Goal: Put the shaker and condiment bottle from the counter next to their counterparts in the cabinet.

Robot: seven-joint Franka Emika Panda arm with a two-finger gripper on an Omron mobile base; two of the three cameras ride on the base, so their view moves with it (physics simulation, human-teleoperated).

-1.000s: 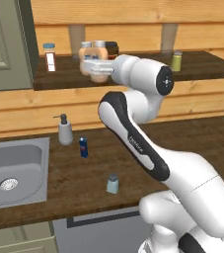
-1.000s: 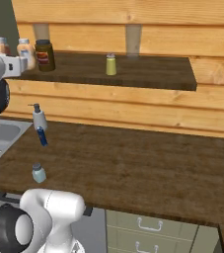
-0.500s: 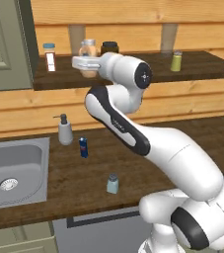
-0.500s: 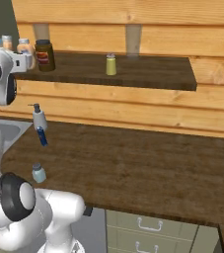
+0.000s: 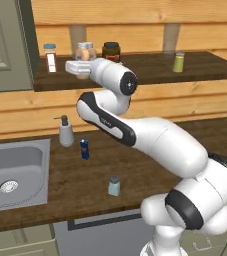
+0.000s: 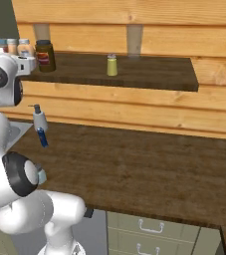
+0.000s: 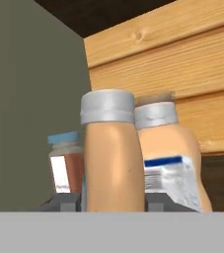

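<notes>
My gripper (image 7: pixel 111 202) is shut on the peach-orange condiment bottle (image 7: pixel 108 158), which stands upright with its whitish cap on top. In the left base view the gripper (image 5: pixel 79 67) holds the bottle (image 5: pixel 85 53) over the left part of the cabinet's dark shelf (image 5: pixel 150 72). Right behind it stands its counterpart (image 7: pixel 172 165), a twin bottle with a blue-white label. The yellow-green shaker (image 5: pixel 178 62) is far to the right on the shelf. On the counter below, near the front edge, is the pale blue-green shaker (image 5: pixel 114 186).
A blue-capped jar (image 5: pixel 50 56) stands left of the held bottle, close to the grey-green door (image 5: pixel 5 45). A dark brown jar (image 5: pixel 111 51) is on its right. A grey pump dispenser (image 5: pixel 65 131), a dark-blue can (image 5: pixel 85 148) and a sink (image 5: pixel 12 170) are on the counter.
The arm has swung left along the shelf with the bottle still in its grip, away from the dark jar and closer to the twin bottle.
</notes>
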